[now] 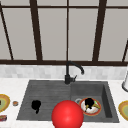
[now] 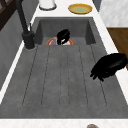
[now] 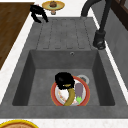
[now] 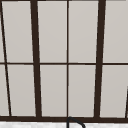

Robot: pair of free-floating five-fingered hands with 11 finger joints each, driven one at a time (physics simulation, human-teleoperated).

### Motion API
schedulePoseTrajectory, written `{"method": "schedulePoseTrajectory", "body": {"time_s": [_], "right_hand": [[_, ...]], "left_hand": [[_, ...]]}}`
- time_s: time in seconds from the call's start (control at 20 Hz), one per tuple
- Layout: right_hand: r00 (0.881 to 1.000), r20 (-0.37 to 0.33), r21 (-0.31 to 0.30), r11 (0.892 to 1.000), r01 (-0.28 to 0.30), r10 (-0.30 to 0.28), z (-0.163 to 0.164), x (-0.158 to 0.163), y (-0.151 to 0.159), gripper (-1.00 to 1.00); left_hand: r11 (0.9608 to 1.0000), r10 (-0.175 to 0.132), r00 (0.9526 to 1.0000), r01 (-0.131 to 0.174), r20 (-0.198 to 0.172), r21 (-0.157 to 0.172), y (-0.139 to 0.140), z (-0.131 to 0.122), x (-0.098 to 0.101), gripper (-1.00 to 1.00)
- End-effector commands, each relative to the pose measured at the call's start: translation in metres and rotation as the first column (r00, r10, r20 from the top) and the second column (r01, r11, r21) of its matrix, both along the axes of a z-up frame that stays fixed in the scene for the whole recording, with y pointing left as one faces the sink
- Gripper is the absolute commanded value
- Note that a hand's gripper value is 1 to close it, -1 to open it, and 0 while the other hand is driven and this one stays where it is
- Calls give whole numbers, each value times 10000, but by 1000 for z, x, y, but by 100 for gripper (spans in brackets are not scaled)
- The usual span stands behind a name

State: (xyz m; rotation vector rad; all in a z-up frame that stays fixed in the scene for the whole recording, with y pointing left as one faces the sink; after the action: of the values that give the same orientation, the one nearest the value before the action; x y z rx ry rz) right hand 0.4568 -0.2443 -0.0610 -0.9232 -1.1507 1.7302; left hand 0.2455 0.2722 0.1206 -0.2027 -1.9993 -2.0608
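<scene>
The plate [image 3: 70, 93] w/ banana [image 3: 70, 98] & eggplant [image 3: 79, 91] is being kept low in the sink basin [image 3: 40, 75], where the right hand [image 3: 64, 80] is being curled onto the banana, while the left hand [image 1: 36, 105], fingers relaxed, is being held idle over the drainboard [image 1: 47, 92].

Two detached matte-black hands, left hand [image 1: 36, 105] and right hand [image 1: 89, 102], human-shaped with slim fingers, no arms, cables, screws or markings visible.
</scene>
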Motion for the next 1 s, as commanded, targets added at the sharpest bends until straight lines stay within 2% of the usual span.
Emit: {"method": "schedulePoseTrajectory", "body": {"time_s": [0.0,0.1,0.5,0.95], "right_hand": [[9961,876,116,9999,100,-110,8,-13,-10,100],[9938,1109,59,10000,46,-53,27,-14,-13,100],[9990,439,53,9999,91,-93,82,-8,-20,100],[9990,390,82,9997,215,-218,151,-7,-35,100]], "left_hand": [[10000,0,10000,0,0,0,0,0,0,0],[10000,0,10000,0,0,0,0,0,0,0],[10000,0,10000,0,0,0,0,0,0,0],[10000,0,10000,0,0,0,0,0,0,0]]}}
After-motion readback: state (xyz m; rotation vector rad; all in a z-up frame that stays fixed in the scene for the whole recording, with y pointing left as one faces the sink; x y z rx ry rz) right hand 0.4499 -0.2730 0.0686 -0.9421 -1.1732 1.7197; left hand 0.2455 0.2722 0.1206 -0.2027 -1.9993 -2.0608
